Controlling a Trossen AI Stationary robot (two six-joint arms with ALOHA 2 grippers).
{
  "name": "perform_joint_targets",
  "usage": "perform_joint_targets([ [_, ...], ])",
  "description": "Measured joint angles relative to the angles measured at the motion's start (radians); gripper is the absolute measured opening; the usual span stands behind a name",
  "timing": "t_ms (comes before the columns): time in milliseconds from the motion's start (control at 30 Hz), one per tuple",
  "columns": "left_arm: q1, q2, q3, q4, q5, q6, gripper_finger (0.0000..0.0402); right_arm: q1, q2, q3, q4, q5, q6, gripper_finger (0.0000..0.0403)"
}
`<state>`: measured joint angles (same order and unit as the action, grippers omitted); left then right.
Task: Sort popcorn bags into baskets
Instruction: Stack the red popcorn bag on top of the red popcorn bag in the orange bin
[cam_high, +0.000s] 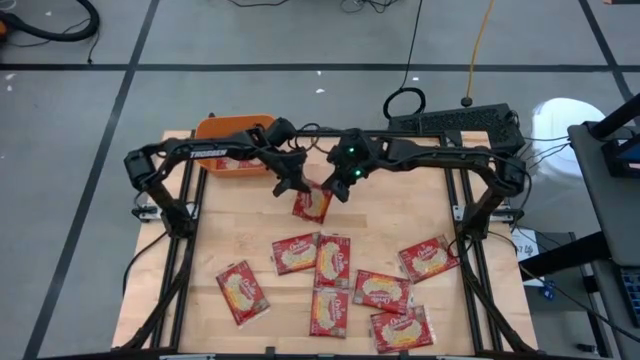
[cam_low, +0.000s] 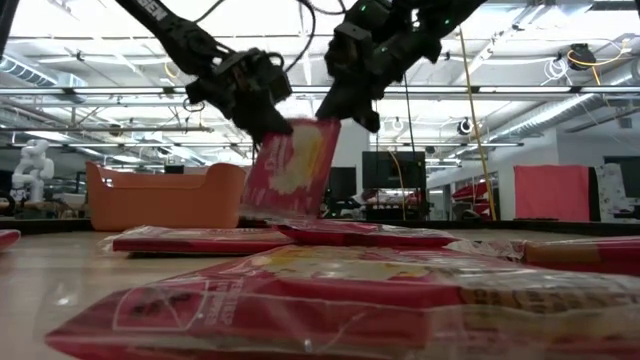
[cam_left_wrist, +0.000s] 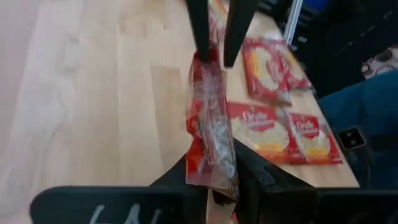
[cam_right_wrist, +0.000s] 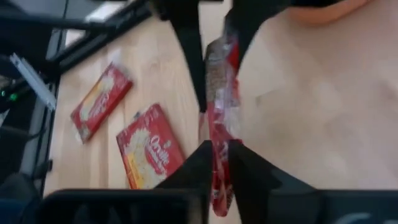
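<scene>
Standing on edge, long axis seemingly upright: popcorn bag (cam_low: 292, 168) pinched by left end effector (cam_high: 289, 184) and right end effector (cam_high: 336, 187).

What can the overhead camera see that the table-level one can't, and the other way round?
Only the high view shows the whole layout: seven popcorn bags lying flat on the wooden table, and which arm is which. Only the low view shows that the held bag hangs off the table, upright and slightly tilted, with the room behind. Both show the left gripper and the right gripper each closed on that one bag, with the orange basket nearby.
</scene>
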<state>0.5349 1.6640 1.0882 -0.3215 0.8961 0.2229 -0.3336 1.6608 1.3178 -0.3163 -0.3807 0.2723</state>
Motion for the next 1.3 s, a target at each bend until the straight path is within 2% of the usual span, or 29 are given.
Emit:
perform_joint_targets([
  [133,-0.001,-0.054,0.0,0.004,-0.004,-0.068,0.0029,-0.019,-0.071,0.0,-0.002,0.082,0.057,0.0104],
  [267,0.0,-0.107,0.0,0.012,-0.045,-0.155,0.0025,-0.028,-0.144,0.0,0.003,0.121,0.009,0.0142],
  [400,-0.001,-0.165,0.0,0.046,-0.06,-0.25,0.0043,-0.034,-0.2,0.001,-0.03,0.124,0.046,0.0166],
  [500,0.0,-0.21,0.0,0.131,-0.059,-0.394,0.0046,-0.04,-0.235,0.001,-0.039,0.119,0.098,0.0183],
  [633,0.003,-0.27,0.002,0.271,-0.058,-0.573,0.0036,-0.031,-0.28,0.001,-0.012,0.118,0.118,0.0212],
  [800,0.001,-0.325,0.002,0.327,-0.06,-0.657,0.0029,-0.032,-0.319,0.001,0.075,0.082,0.211,0.0243],
  [900,0.004,-0.35,0.002,0.327,-0.068,-0.702,0.0037,-0.032,-0.33,0.001,0.123,0.043,0.258,0.0248],
  [1067,0.009,-0.399,0.002,0.328,-0.068,-0.757,0.0038,-0.028,-0.328,0.0,0.201,0.035,0.313,0.0243],
  [1300,0.037,-0.435,0.002,0.335,-0.104,-0.805,0.003,0.008,-0.285,0.001,0.28,0.038,0.306,0.0232],
])
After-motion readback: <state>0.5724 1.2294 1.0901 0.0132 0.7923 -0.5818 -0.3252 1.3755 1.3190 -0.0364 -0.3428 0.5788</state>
